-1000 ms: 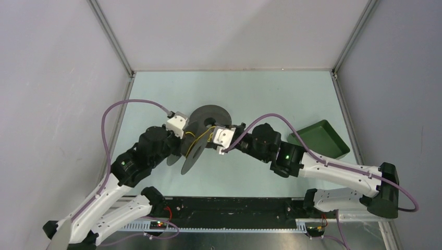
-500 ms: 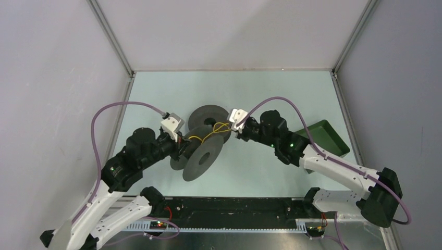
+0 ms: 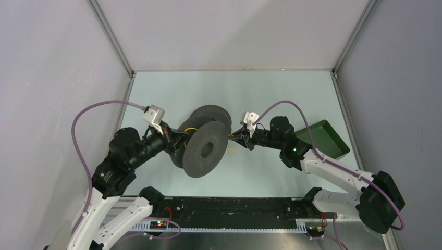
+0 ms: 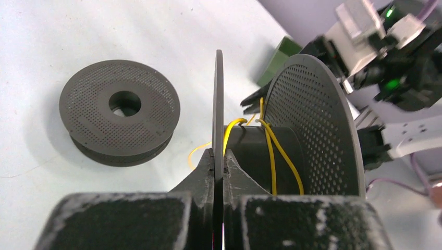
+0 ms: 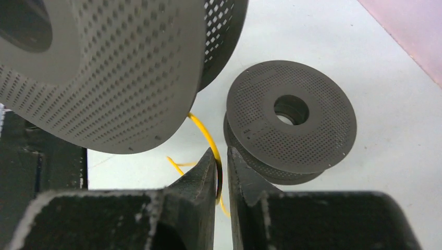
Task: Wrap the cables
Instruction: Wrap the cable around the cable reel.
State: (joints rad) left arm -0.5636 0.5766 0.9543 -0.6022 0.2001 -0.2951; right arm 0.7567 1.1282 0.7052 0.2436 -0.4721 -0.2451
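The spool (image 4: 312,120) is clamped by the left gripper (image 4: 219,161). The cable (image 5: 204,133) lies loose between the parted jaws of the right gripper (image 5: 222,156) and should be regripped and kept taut.

Left gripper (image 4: 218,156) clamped on the thin near flange of an upright spool (image 4: 318,120); a yellow cable (image 4: 284,156) loops loosely round its hub. Second spool (image 4: 120,112) lies flat on the table (image 4: 78,31), left

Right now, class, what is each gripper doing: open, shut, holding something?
Left gripper: shut on a flange of the raised spool.
Right gripper: barely open, yellow cable passing between its jaws.
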